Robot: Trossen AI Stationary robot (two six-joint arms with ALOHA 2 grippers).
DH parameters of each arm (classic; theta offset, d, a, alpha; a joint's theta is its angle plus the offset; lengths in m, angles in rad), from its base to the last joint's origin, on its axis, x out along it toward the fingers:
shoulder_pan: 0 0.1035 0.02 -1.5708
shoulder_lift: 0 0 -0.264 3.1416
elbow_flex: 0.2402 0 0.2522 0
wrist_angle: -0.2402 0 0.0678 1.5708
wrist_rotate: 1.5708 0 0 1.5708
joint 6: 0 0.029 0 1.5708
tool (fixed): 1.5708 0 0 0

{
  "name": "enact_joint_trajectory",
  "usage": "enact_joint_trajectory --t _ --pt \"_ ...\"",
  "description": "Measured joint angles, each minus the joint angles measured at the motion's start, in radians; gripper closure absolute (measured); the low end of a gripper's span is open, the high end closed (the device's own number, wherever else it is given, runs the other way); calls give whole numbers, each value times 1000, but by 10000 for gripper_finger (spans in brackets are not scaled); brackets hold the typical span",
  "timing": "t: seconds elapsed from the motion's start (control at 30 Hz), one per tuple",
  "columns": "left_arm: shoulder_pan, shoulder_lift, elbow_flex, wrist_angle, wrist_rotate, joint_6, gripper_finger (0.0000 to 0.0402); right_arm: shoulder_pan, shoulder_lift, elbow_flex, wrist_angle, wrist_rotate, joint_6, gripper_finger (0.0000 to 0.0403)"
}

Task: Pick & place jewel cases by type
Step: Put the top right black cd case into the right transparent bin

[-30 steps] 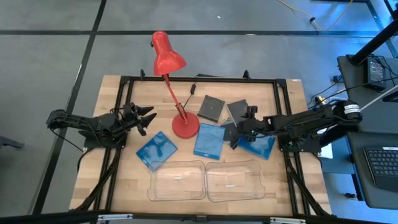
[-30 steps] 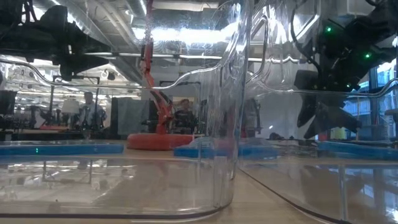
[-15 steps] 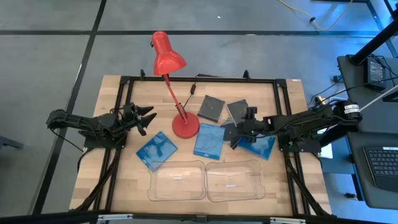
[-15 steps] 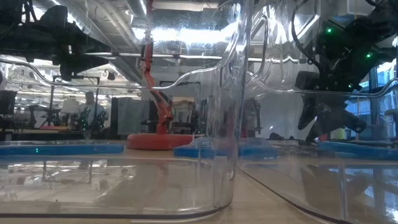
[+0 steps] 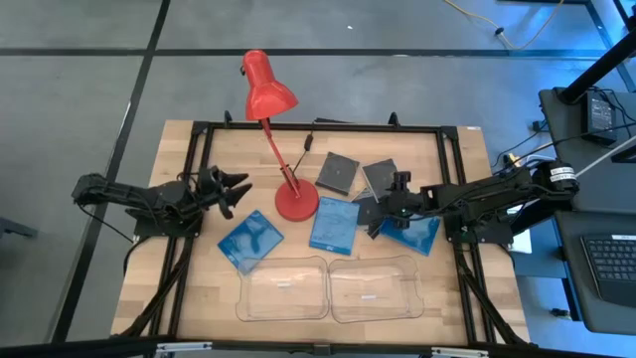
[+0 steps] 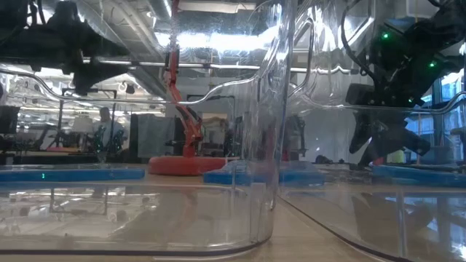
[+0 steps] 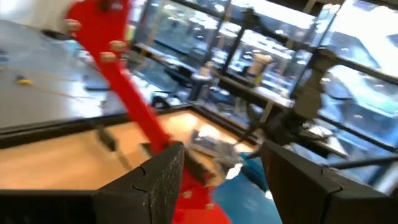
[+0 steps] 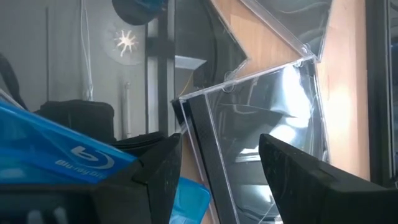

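While both clear trays [image 5: 328, 288] sit bare, right gripper [image 5: 391, 202] parted over jewel cases [image 5: 370, 196], left gripper [image 5: 237, 191] parted.

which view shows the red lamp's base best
The high view: the red lamp's round base sits whole on the table, left of two of the blue jewel cases. The low view shows its edge only; the left wrist view shows a blurred piece; the right wrist view shows none.

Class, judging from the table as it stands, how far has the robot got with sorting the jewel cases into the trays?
Done: nothing; both clear trays look empty. In hand: the right gripper, jaws open, sits low over the dark cases at centre right, gripping none. The left gripper hovers open near the red lamp. Left: three blue cases and three dark ones lie on the wood.
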Motion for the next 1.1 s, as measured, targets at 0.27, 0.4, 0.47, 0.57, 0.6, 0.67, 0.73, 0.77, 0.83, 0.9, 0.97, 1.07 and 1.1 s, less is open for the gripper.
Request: enact_joint_trajectory --t 0.27,0.4,0.47,0.57,0.6,0.67,0.73,0.77,0.83,0.9,0.97,1.07,1.1 --pt "-1 279 42 210 46 157 190 0 0 0 -24 -45 0 185" --pt "0 413 96 209 -4 131 190 0 -1 -1 -31 -23 -1 185" --pt "0 466 123 210 -6 130 190 0 -1 -1 -30 -2 -1 185" --pt "0 534 162 209 -3 129 190 0 -1 -1 -38 -1 -1 185" --pt "0 554 175 210 -4 128 190 0 -1 -1 -45 -4 -1 185" --pt "0 589 197 211 -4 128 190 0 0 -1 -64 -12 -1 185" --pt "0 618 212 210 -4 132 190 0 0 -1 -76 -19 0 185" --pt "0 631 218 210 -4 140 190 0 0 -1 -81 -19 1 185" --pt "0 651 227 210 -4 151 190 0 0 -1 -85 -22 0 185" --pt "0 667 232 210 -4 153 190 0 0 -1 -80 -23 -2 185" --pt "0 675 236 210 -5 153 190 0 0 -1 -75 -24 -6 185" --pt "0 681 240 210 -5 154 190 -3 0 -1 -73 -24 -32 185" --pt "0 681 241 210 -5 155 190 -8 0 -1 -67 -21 -47 185"
